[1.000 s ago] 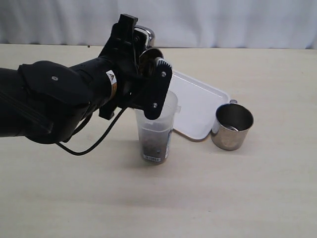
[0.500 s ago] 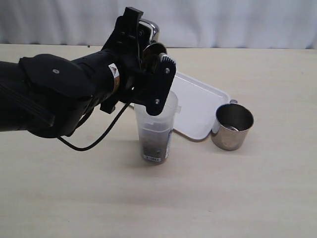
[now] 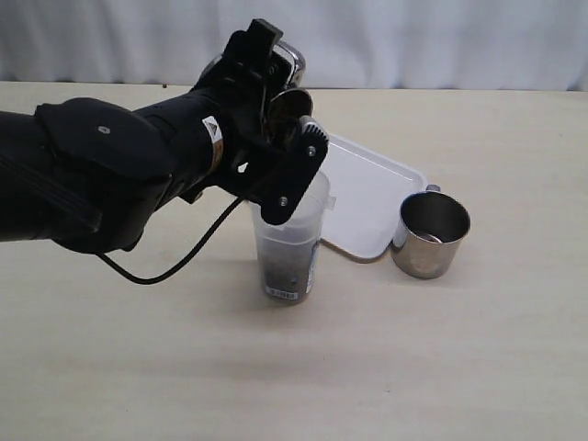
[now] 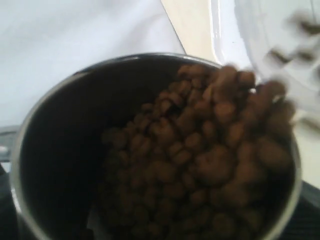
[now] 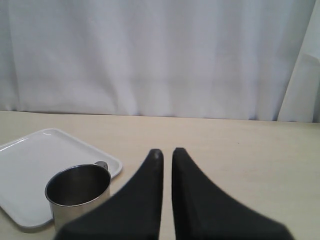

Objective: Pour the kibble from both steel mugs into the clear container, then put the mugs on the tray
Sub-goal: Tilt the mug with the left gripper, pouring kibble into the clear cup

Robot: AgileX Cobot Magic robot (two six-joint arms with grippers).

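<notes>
My left gripper (image 3: 280, 106) is shut on a steel mug (image 3: 288, 62), holding it tipped above the clear container (image 3: 292, 241). In the left wrist view this mug (image 4: 45, 115) is filled with brown kibble (image 4: 200, 160), which slides toward its rim beside the container's wall (image 4: 280, 50); blurred pellets (image 4: 300, 25) are falling. Some kibble (image 3: 285, 266) lies at the container's bottom. The second steel mug (image 3: 432, 234) stands upright by the white tray's (image 3: 367, 197) near right corner, with no kibble showing inside it (image 5: 77, 192). My right gripper (image 5: 163, 152) is shut on nothing, away from that mug and well above the table.
The left arm's black body (image 3: 101, 175) and its looping cable (image 3: 175, 262) cover part of the table's left half. A white curtain (image 3: 413, 37) closes the far edge. The tray (image 5: 30, 170) carries nothing.
The left gripper has rolled the mug further over, and its near finger has dropped closer to the container's rim. The container, tray and second mug have stayed put.
</notes>
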